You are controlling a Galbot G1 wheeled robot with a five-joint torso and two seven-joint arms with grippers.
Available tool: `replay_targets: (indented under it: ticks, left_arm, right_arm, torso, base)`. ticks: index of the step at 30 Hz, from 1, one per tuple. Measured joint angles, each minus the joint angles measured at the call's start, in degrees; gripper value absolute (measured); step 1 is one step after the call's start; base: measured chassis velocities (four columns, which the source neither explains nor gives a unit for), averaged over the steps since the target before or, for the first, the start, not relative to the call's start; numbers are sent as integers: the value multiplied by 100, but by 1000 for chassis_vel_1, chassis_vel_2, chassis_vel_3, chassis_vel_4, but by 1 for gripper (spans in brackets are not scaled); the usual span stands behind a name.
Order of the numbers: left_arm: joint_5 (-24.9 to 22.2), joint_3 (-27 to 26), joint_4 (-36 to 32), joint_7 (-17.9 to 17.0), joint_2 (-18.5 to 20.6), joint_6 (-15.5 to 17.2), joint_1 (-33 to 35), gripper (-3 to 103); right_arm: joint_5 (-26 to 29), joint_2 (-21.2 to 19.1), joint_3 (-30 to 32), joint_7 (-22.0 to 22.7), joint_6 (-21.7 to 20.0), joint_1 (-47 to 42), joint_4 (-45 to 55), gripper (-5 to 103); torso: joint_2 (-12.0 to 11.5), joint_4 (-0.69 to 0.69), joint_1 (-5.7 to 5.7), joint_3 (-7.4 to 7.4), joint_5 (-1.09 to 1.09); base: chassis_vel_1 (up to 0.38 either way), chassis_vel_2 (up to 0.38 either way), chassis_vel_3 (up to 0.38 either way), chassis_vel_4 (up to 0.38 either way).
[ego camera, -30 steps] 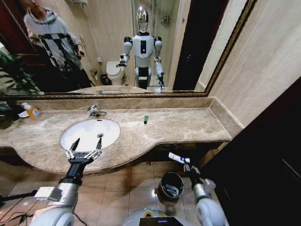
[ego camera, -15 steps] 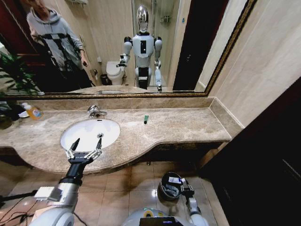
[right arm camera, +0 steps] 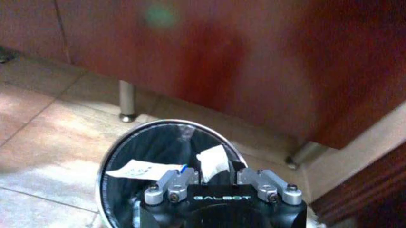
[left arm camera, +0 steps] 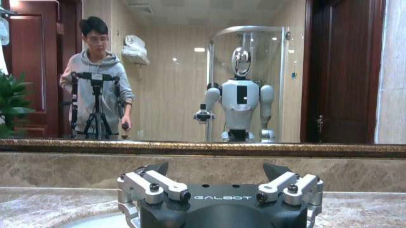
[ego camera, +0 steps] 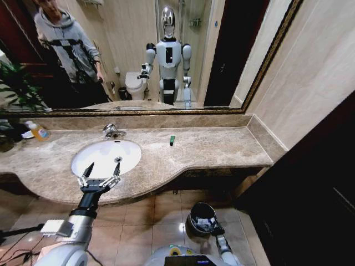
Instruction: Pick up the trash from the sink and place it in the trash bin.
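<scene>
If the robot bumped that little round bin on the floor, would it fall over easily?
Maybe. The trash bin looks small and holds only paper scraps, so it is probably light and could slide or tip. Its round shape means it might roll if knocked over. The right gripper hangs just above its rim.

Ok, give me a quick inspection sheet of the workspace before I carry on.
Surface: beige marble countertop, dry-looking.
Job's things: sink, no trash seen in it; small green piece on the countertop beside it; blue-and-white packet in the right gripper, over the trash bin.
Clutter: yellow-orange bottle by the wall.
Grippers: left gripper open, above the sink's front rim; right gripper low over the bin.
Cables: dark cable on the floor.
Surroundings: wall mirror, tiled floor.
</scene>
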Motion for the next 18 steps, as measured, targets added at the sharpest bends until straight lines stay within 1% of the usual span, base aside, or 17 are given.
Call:
replay_targets:
  ticks: [2, 3, 5, 11, 14, 16, 17, 18]
  left_arm:
    - [0, 0, 0, 0, 0, 0, 0, 100]
    - [0, 0, 0, 0, 0, 0, 0, 100]
    - [0, 0, 0, 0, 0, 0, 0, 100]
    - [0, 0, 0, 0, 0, 0, 0, 100]
    - [0, 0, 0, 0, 0, 0, 0, 100]
    - [0, 0, 0, 0, 0, 0, 0, 100]
    - [0, 0, 0, 0, 0, 0, 0, 100]
    - [0, 0, 0, 0, 0, 0, 0, 100]
  right_arm:
    - [-74, 17, -1, 1, -1, 59, -75, 27]
    - [-344, 50, 1, 11, 40, 151, -188, 27]
    - [-570, 62, -19, -3, 78, 170, -193, 27]
    - [-563, 65, -10, -40, -49, 282, -351, 25]
    - [-626, 40, -12, -135, -74, 266, -322, 41]
    - [-640, 42, -14, -162, -74, 242, -275, 41]
    - [-642, 59, -14, -170, -74, 222, -239, 52]
    - [-638, 76, -13, -170, -74, 214, -230, 52]
  torso:
    - [0, 0, 0, 0, -1]
    - [0, 0, 0, 0, -1]
    - [0, 0, 0, 0, 0]
    - [0, 0, 0, 0, -1]
    - [0, 0, 0, 0, -1]
    - [0, -1, 0, 0, -1]
    - [0, 0, 0, 0, -1]
    - [0, 0, 0, 0, -1]
  base:
    - [0, 0, 0, 0]
    - [0, 0, 0, 0]
    - [0, 0, 0, 0]
    - [0, 0, 0, 0]
    - [0, 0, 0, 0]
    - [0, 0, 0, 0]
    - [0, 0, 0, 0]
    - [0, 0, 0, 0]
